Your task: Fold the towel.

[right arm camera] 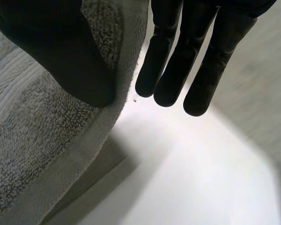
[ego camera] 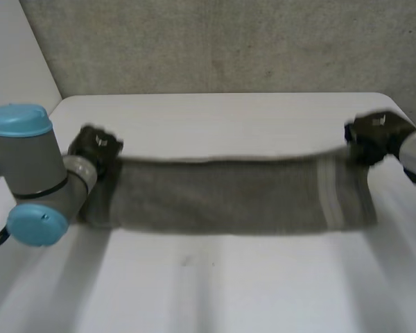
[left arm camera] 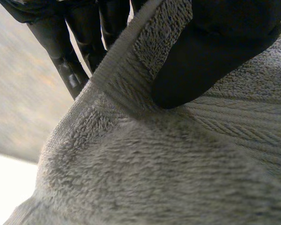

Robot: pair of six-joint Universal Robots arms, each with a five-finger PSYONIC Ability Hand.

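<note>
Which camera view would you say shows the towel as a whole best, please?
The head view: the towel stretches between the left hand and the right hand, one at each far corner, its striped band near the right hand. Each wrist view shows a close patch of hem under that hand's thumb.

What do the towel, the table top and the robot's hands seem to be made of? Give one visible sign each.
The towel is likely grey cotton terry, matt: it has fuzzy loops and a flat woven band near its edge. The table is smooth white, perhaps laminate: flat and grainless. The left hand and right hand are smooth black, slightly glossy, maybe rubber or plastic.
</note>
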